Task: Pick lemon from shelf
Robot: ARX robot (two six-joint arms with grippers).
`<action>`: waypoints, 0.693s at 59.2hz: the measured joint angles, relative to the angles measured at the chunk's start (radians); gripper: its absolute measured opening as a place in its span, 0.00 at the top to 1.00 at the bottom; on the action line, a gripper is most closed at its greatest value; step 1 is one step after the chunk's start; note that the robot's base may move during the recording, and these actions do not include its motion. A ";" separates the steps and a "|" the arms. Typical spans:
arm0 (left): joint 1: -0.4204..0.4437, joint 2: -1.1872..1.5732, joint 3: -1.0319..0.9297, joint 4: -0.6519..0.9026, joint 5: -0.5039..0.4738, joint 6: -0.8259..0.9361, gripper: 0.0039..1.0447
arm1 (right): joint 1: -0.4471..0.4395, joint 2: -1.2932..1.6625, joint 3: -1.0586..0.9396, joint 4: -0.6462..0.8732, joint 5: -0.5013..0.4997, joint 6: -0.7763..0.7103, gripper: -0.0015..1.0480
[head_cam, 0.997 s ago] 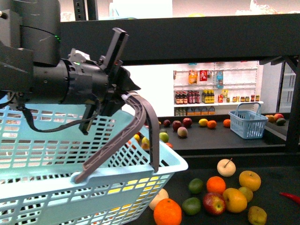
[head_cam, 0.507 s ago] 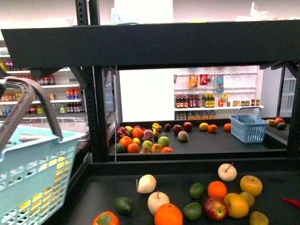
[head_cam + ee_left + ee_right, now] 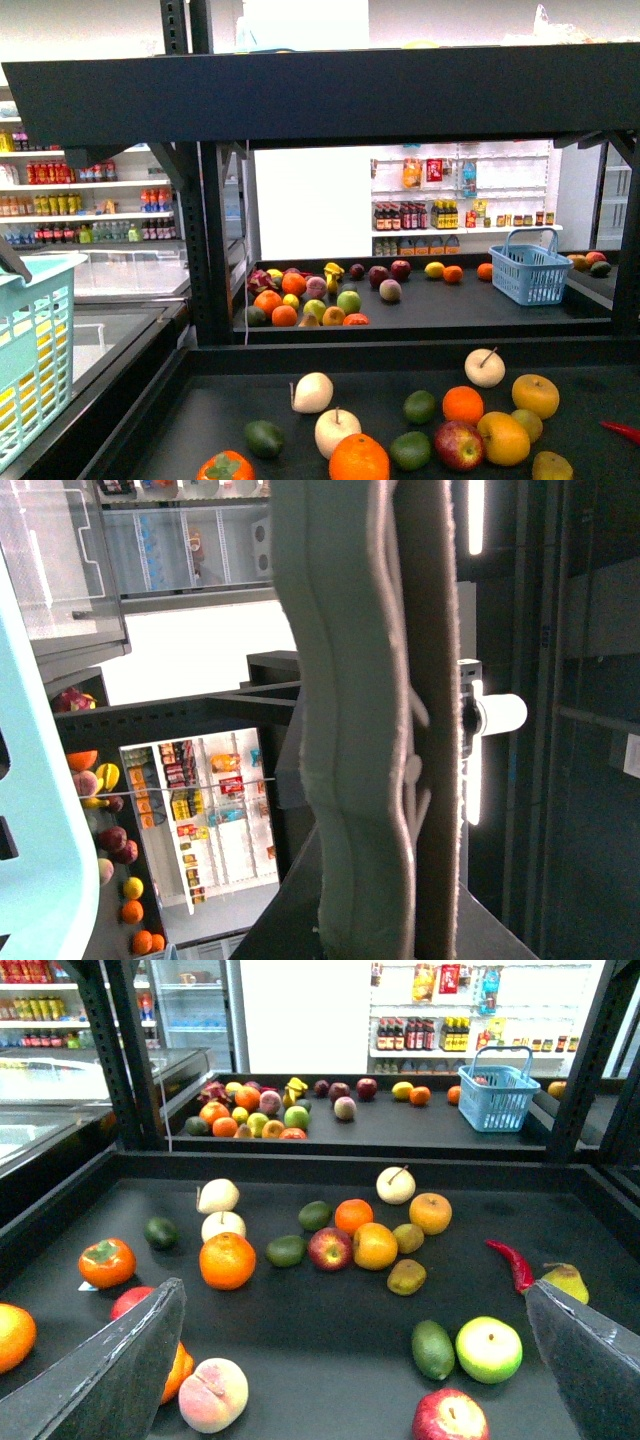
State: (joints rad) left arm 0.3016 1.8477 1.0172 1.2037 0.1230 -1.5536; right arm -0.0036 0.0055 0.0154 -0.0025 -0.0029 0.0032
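Note:
A small yellow lemon (image 3: 434, 269) lies on the shelf's rear deck beside an orange, far from both grippers; the right wrist view shows the lemon (image 3: 402, 1090) too. The shelf (image 3: 200, 415) is a dark metal frame with black decks, and its near deck (image 3: 330, 1330) is strewn with fruit. My right gripper (image 3: 345, 1380) hangs open over the near deck with nothing between its fingers (image 3: 100, 1370). The grey basket handle (image 3: 370, 730) fills the left wrist view, and my left gripper is shut on it. The pale blue basket (image 3: 30, 350) shows at the far left edge.
On the near deck lie oranges (image 3: 227, 1260), apples (image 3: 329, 1248), limes (image 3: 433, 1348), a red chilli (image 3: 510, 1263) and a peach (image 3: 212, 1394). A small blue basket (image 3: 530, 270) stands on the rear deck at the right. Shelf uprights (image 3: 215, 240) flank the opening.
The left arm and the pale blue basket have swung out to the left; the arm has left the front view and only the basket's edge remains there.

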 joint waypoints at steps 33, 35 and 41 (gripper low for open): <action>0.059 0.252 0.220 0.122 0.089 -0.015 0.93 | 0.000 0.000 0.000 0.000 0.000 0.000 0.02; 0.061 0.272 0.230 0.128 0.086 -0.018 0.93 | 0.000 0.000 0.000 0.000 0.000 0.000 0.02; 0.066 0.326 0.257 0.146 0.082 -0.035 0.93 | 0.000 0.000 0.000 0.000 0.000 0.000 0.02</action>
State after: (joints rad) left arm 0.3672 2.1735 1.2747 1.3502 0.2050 -1.5883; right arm -0.0036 0.0055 0.0154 -0.0025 -0.0029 0.0029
